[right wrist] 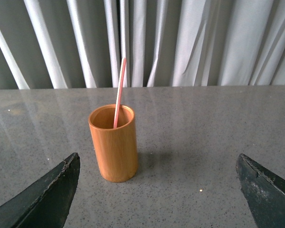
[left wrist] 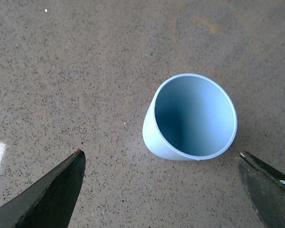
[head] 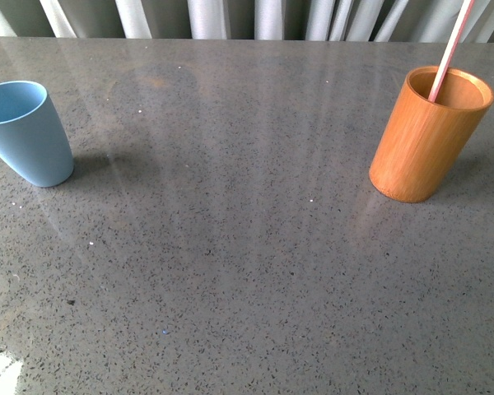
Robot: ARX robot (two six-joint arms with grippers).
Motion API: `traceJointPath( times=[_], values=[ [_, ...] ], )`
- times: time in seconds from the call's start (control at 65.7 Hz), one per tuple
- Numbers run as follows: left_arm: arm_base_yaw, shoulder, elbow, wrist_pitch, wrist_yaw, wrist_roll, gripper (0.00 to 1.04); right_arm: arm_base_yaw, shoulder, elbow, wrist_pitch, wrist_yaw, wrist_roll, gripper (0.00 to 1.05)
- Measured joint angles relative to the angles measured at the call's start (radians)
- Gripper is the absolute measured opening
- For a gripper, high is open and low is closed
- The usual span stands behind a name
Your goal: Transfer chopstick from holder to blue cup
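The orange wooden holder (head: pixel 428 136) stands at the right of the grey table with one pinkish-red chopstick (head: pixel 449 51) leaning out of it. Both show in the right wrist view too, the holder (right wrist: pixel 113 142) and the chopstick (right wrist: pixel 119 90). The light blue cup (head: pixel 25 132) stands upright and empty at the far left. In the left wrist view the blue cup (left wrist: pixel 192 116) lies ahead of my open left gripper (left wrist: pixel 161 156). My open right gripper (right wrist: pixel 156 161) is some way short of the holder. Neither arm shows in the front view.
The grey speckled table (head: pixel 230 247) runs back to a pale pleated curtain (right wrist: pixel 180 42). A white patch (head: pixel 0 374) shows at the table's near left corner.
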Motion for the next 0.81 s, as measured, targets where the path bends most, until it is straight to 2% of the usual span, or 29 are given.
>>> traceJointPath(
  times=[0.807],
  values=[
    [-0.011,0.278,0.253,-0.095,-0.031,0.074,0.96,0.000,0.000,0.000,0.000,0.000,0.000,0.96]
  ],
)
